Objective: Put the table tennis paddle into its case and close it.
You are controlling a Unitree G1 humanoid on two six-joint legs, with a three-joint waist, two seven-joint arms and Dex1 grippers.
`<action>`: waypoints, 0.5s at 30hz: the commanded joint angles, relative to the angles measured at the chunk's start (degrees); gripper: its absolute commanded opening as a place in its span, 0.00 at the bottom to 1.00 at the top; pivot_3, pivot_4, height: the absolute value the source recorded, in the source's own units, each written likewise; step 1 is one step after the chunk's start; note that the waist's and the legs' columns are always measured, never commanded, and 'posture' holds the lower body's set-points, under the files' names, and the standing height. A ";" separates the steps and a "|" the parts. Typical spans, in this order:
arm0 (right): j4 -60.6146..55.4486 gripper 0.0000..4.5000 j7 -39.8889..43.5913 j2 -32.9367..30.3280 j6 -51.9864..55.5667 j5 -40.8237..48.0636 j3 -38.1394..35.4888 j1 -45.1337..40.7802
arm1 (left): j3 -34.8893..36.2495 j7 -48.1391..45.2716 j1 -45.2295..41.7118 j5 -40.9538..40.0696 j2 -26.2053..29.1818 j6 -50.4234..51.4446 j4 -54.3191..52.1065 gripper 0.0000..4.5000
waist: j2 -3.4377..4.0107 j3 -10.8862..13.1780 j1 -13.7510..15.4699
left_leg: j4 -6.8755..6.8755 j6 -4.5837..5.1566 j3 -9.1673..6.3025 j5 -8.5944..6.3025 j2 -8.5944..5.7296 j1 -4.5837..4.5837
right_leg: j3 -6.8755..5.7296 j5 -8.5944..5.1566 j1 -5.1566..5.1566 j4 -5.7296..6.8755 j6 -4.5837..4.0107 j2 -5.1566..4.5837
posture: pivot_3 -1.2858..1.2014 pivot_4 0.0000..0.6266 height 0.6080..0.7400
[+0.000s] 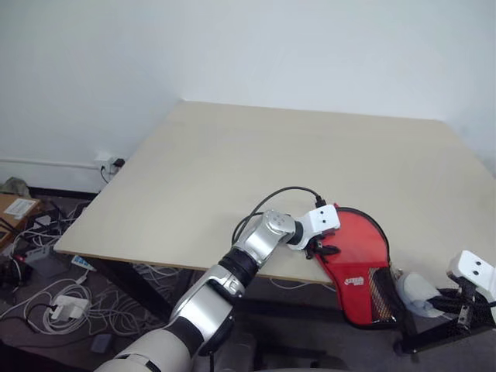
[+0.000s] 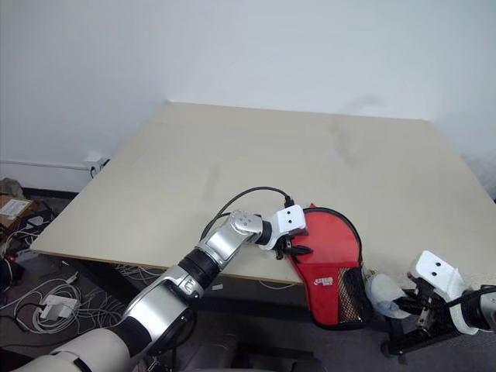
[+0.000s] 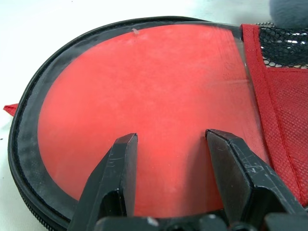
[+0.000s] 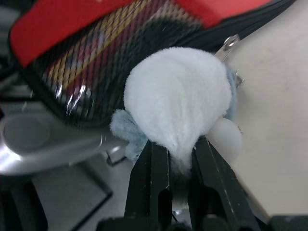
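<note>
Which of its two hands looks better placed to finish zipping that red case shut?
Probably the right gripper: it is pinching the fluffy white pom-pom hanging by the zip. The left gripper rests open on the case.

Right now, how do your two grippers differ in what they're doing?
The left gripper rests open on the red case on the table, gripping nothing; the right gripper is shut on a white fluffy pom-pom beside the case's mesh end, past the table's edge. Both are at the case.

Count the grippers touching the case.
2: left gripper presses on the case at its round end; right gripper pinches a fluffy white pompom at the zipper, narrow end.
</note>
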 commanded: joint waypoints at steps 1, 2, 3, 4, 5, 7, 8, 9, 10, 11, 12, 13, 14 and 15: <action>-0.78 0.01 3.29 -0.71 -2.37 -3.08 -0.17 4.88 | -0.87 0.31 0.57 1.53 0.75 1.32 2.59 0.52 | 0.00 0.00 0.23 | 0.00 -0.01 0.00 -0.01 0.00 0.00 | 0.00 0.00 0.00 0.00 0.00 0.00 | 0.52 0.00 0.81; -0.82 0.01 3.78 -0.75 -3.43 -3.81 -0.66 6.36 | -0.91 0.30 0.63 1.56 0.74 1.30 2.61 0.52 | -0.01 0.00 0.32 | 0.00 0.00 -0.01 -0.01 -0.01 0.00 | -0.02 0.00 0.01 -0.01 0.00 -0.02 | 0.52 0.00 0.81; -0.79 0.01 4.23 -0.78 -4.26 -4.40 -1.19 7.59 | -0.94 0.27 0.67 1.58 0.74 1.25 2.62 0.52 | -0.01 0.00 0.36 | 0.00 -0.01 -0.01 -0.02 -0.01 0.00 | -0.03 0.00 0.01 -0.02 0.00 -0.02 | 0.52 0.00 0.81; -0.75 0.01 4.48 -0.78 -4.82 -4.69 -1.58 8.39 | -0.94 0.24 0.69 1.59 0.74 1.22 2.62 0.52 | -0.01 -0.01 0.34 | 0.00 0.00 -0.01 -0.03 -0.02 -0.01 | -0.04 0.00 0.03 -0.04 0.01 -0.02 | 0.52 0.00 0.81; -0.43 0.01 4.74 -0.82 -5.65 -5.32 -2.06 9.41 | -0.93 0.22 0.67 1.58 0.71 1.19 2.67 0.52 | -0.01 -0.01 0.36 | 0.00 0.00 -0.01 -0.04 -0.02 0.00 | -0.04 0.00 0.04 -0.05 0.00 -0.02 | 0.52 0.00 0.81; 0.00 0.01 6.05 -0.65 -7.55 -6.41 -3.40 12.13 | -0.84 0.31 0.41 1.54 0.50 1.10 3.06 0.52 | -0.02 -0.01 0.44 | 0.01 0.01 -0.02 -0.04 -0.03 0.00 | -0.05 0.00 0.05 -0.06 0.01 -0.02 | 0.52 0.00 0.81; 0.15 0.01 6.91 -0.55 -8.69 -7.00 -4.12 13.61 | -0.81 0.36 0.28 1.53 0.37 1.01 3.27 0.52 | -0.02 -0.02 0.58 | 0.01 0.01 -0.03 -0.05 -0.03 -0.01 | -0.06 -0.01 0.05 -0.06 0.01 -0.03 | 0.52 0.00 0.81; 0.38 0.01 7.47 -0.47 -9.72 -7.47 -4.63 14.69 | -0.78 0.40 0.19 1.51 0.25 0.96 3.44 0.52 | -0.03 -0.02 0.79 | 0.01 0.01 -0.03 -0.06 -0.04 -0.01 | -0.07 -0.01 0.06 -0.07 0.01 -0.03 | 0.52 0.00 0.81; 0.71 0.01 7.62 -0.43 -10.46 -7.83 -4.88 15.25 | -0.76 0.39 0.14 1.50 0.14 0.94 3.54 0.52 | -0.03 -0.03 0.95 | 0.01 0.01 -0.03 -0.07 -0.04 -0.01 | -0.06 -0.01 0.06 -0.08 0.01 -0.03 | 0.52 0.00 0.81; 1.17 0.01 7.21 -0.32 -10.65 -7.81 -4.66 14.70 | -0.75 0.36 0.13 1.47 0.02 0.89 3.57 0.52 | -0.03 -0.03 1.09 | 0.01 0.01 -0.03 -0.07 -0.04 -0.01 | -0.06 -0.01 0.06 -0.09 0.01 -0.03 | 0.52 0.00 0.81; 1.40 0.01 6.69 -0.10 -10.38 -7.43 -4.25 13.70 | -0.76 0.38 0.13 1.47 -0.11 0.81 3.60 0.52 | -0.04 -0.03 1.16 | 0.01 0.02 -0.02 -0.08 -0.04 0.00 | -0.06 -0.01 0.06 -0.09 0.01 -0.03 | 0.52 0.00 0.81; 1.35 0.01 6.06 0.20 -9.78 -6.90 -3.67 12.46 | -0.76 0.39 0.13 1.45 -0.25 0.69 3.61 0.52 | -0.04 -0.03 1.19 | 0.02 0.02 -0.01 -0.08 -0.04 0.00 | -0.05 -0.01 0.06 -0.10 0.01 -0.03 | 0.52 0.00 0.81; 1.23 0.01 5.69 0.42 -9.29 -6.56 -3.26 11.59 | -0.75 0.37 0.11 1.45 -0.31 0.60 3.63 0.52 | -0.05 -0.03 1.19 | 0.02 0.02 0.00 -0.08 -0.04 0.00 | -0.04 -0.01 0.06 -0.10 0.01 -0.04 | 0.52 0.00 0.81; 0.74 0.01 4.34 1.12 -8.53 -6.26 -1.39 9.26 | -0.69 0.15 -0.12 1.22 -0.67 0.47 3.54 0.52 | -0.05 -0.04 1.22 | 0.02 0.02 0.00 -0.08 -0.03 0.00 | -0.04 -0.01 0.06 -0.11 0.00 -0.04 | 0.52 0.00 0.81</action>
